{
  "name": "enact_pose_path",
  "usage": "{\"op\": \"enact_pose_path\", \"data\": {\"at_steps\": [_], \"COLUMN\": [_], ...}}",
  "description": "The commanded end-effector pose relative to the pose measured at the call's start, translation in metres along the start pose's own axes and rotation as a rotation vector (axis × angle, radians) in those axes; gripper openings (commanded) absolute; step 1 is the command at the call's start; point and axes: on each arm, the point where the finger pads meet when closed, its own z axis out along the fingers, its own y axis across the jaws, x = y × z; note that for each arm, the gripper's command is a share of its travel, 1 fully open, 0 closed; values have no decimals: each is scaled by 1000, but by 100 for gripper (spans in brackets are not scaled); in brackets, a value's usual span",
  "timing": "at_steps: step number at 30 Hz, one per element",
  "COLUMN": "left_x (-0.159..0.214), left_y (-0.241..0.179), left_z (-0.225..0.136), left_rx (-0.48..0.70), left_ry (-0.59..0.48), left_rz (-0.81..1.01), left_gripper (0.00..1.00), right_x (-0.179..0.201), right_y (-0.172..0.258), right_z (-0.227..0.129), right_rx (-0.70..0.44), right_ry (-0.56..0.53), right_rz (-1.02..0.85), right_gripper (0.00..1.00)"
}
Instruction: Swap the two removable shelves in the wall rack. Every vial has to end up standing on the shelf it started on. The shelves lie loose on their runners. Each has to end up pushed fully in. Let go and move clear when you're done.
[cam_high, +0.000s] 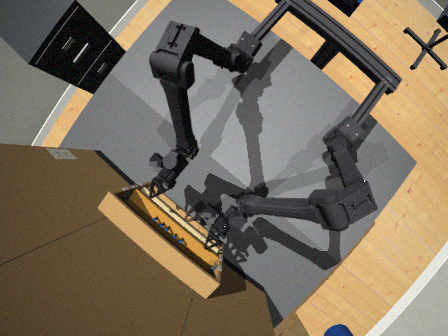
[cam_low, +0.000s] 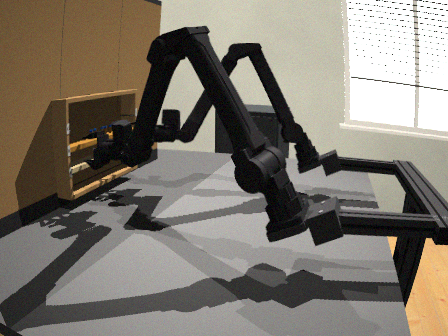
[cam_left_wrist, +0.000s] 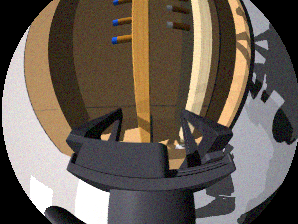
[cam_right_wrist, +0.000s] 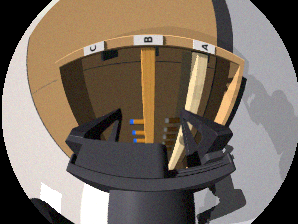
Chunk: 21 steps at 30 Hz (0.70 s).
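Evidently the orange shelf is the one being lined up, at B on the rack. From the robot's left, the left gripper has its fingers apart, the board's line running between them; level them so neither scrapes. Next come the blue-capped vials, upright on that board, and grey-capped vials on the pale shelf beneath, at A. The right gripper is spread too. Best close both together, then draw straight out, slowly and evenly, lest the loose board tip or jam.
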Motion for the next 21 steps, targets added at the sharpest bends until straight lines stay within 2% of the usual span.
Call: {"op": "enact_pose_path", "data": {"at_steps": [1, 21], "left_x": [-7, -1], "left_y": [5, 6], "left_z": [21, 49], "left_rx": [-18, -19], "left_ry": [-5, 3], "left_rz": [-21, -17], "left_gripper": [84, 84], "right_x": [-2, -3], "right_y": [-5, -10], "right_z": [22, 49], "right_rx": [-27, -8], "right_ry": [-10, -9], "right_rz": [9, 5], "right_gripper": [84, 84]}}
